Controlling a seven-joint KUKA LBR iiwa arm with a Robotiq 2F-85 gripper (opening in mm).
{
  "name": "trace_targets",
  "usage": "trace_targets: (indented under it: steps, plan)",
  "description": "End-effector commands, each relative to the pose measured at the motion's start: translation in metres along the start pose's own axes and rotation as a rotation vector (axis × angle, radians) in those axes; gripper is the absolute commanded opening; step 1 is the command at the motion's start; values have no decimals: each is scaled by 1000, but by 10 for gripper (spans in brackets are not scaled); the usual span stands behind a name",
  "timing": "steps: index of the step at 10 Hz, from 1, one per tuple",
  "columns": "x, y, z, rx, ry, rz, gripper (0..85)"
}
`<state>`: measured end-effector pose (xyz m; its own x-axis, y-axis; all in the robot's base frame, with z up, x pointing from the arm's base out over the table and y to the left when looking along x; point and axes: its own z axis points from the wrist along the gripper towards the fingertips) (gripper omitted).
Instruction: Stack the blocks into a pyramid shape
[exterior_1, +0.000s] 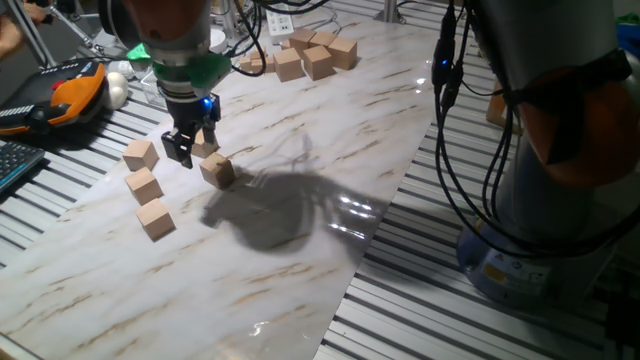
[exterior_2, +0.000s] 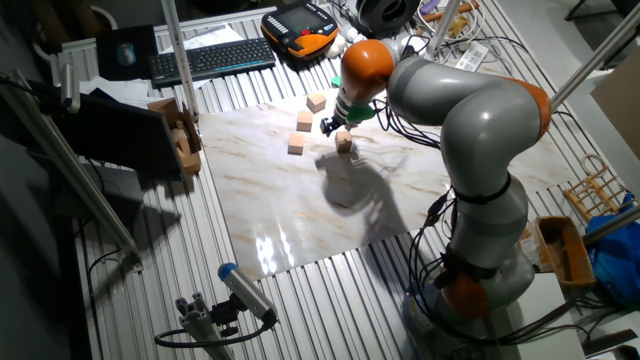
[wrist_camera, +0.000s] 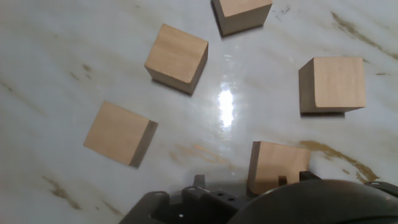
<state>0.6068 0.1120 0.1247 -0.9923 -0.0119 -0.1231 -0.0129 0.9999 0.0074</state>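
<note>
1. The gripper (exterior_1: 190, 147) hangs low over the marble-patterned board (exterior_1: 300, 200), among five loose wooden blocks at the board's far-left part in one fixed view.
2. In that view its dark fingers point down beside one block (exterior_1: 206, 148). They do not touch it, and the jaws stand open.
3. Another block (exterior_1: 217, 170) lies just in front of the fingers, tilted relative to the board's edge.
4. Three more blocks lie in a loose line to the left: the rear block (exterior_1: 140, 154), the middle block (exterior_1: 144, 185) and the front block (exterior_1: 156, 218), each apart from its neighbours.
5. The hand view shows five cubes flat on the board, none stacked; the nearest one (wrist_camera: 277, 167) sits at the bottom edge, partly hidden by the hand's housing.
6. No pyramid shape stands among these five; all lie singly on the surface.
7. A separate cluster of wooden blocks (exterior_1: 310, 55) lies at the board's far end, well apart from the gripper.
</note>
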Motion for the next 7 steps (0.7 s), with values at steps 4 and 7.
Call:
trace_targets:
  steps: [4,7]
  plan:
    - [-3,-6,-6,14,52,65,680]
    - [-1,-18,1,19,49,49,510]
